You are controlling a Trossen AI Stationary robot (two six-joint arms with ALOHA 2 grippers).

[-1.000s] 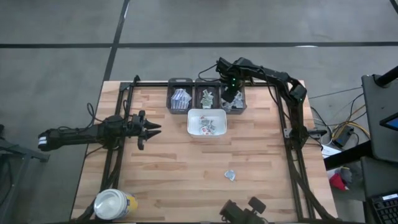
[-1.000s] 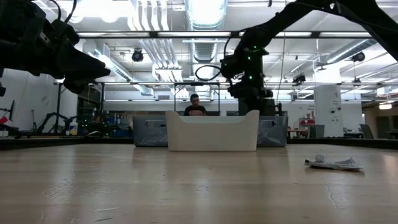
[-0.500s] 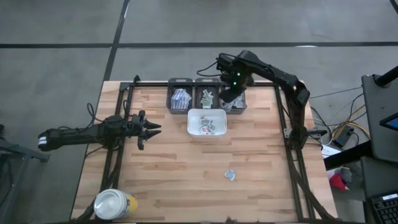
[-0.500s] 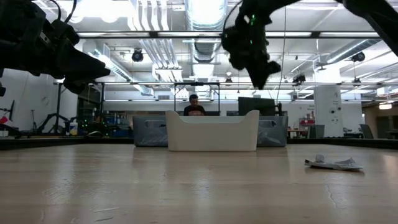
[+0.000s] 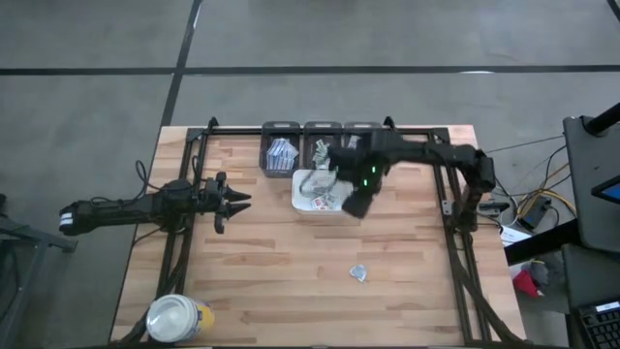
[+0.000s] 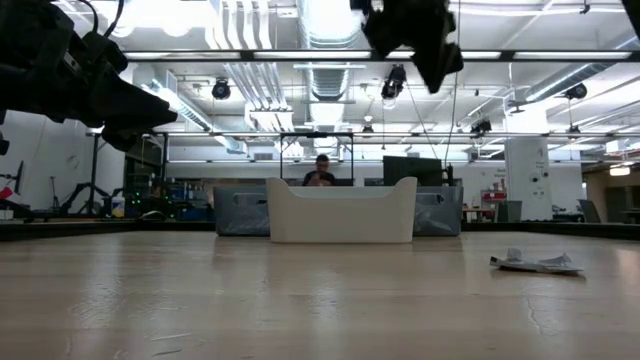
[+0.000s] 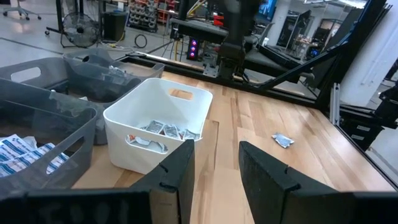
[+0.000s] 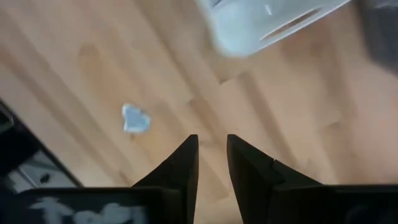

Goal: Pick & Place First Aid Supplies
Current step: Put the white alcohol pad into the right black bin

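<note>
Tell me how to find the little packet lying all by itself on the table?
Start at the white tray near the table's far edge, then look toward the near edge. The lone packet lies crumpled on bare wood; the other packets sit inside the tray or the grey bins.

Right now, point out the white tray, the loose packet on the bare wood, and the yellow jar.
White rectangular plastic tray (image 6: 342, 215): low view, front wall.
Loose crumpled white paper packet (image 5: 358, 273): high view, centre.
Round white-lidded yellow jar (image 5: 174, 316): high view, lid.
</note>
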